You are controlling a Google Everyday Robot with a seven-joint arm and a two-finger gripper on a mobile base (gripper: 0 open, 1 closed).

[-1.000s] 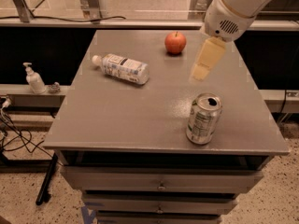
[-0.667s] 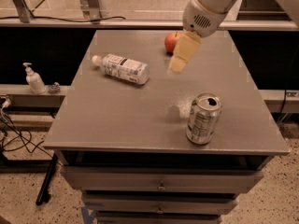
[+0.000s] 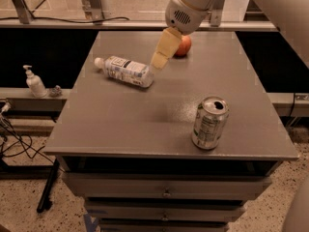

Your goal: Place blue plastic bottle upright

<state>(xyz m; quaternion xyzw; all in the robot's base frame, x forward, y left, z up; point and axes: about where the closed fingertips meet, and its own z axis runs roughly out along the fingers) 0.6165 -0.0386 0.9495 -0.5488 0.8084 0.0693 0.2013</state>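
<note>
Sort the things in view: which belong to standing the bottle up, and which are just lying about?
Job: blue plastic bottle, lying on its side on the table; gripper, poised by the bottle's base end.
Lying about: silver can, upright; red fruit at the back; pump dispenser, off the table.

view: high front, tilted down | table (image 3: 145, 124) near | gripper (image 3: 158, 63) upper-centre

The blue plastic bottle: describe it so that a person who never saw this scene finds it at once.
On the grey table, in its far left part, the blue plastic bottle lies on its side, white cap pointing left. The gripper hangs just beside its base. Unlike the upright silver can in front and the red apple at the back, it is clear with a pale label.
</note>
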